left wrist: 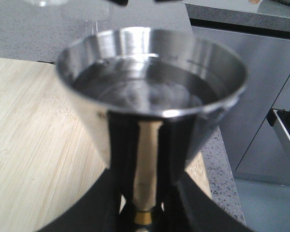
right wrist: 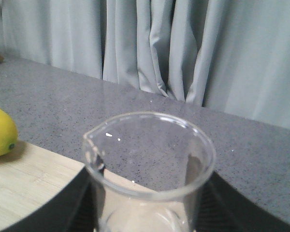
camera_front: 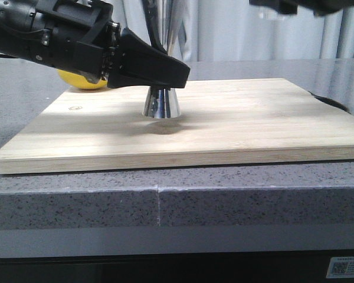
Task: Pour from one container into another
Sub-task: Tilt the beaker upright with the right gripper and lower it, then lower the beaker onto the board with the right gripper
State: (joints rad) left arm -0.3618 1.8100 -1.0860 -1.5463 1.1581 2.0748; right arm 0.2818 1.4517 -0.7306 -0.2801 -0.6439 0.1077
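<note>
Both claws grip: my left claw (camera_front: 165, 73) clamps the jigger (left wrist: 150, 96) standing on the board (camera_front: 236, 127), my right claw (right wrist: 145, 212) holds the beaker (right wrist: 150, 159) upright. Liquid fills the jigger, the beaker looks empty, so pouring seems done.

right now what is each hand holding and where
Left hand grips the steel jigger at its waist; right hand clasps the glass beaker around its body.

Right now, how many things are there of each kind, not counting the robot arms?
Shiny steel hourglass jigger: 1
Small clear glass beaker: 1
Yellow lemon: 1
Pale wooden cutting board: 1
Total: 4
</note>
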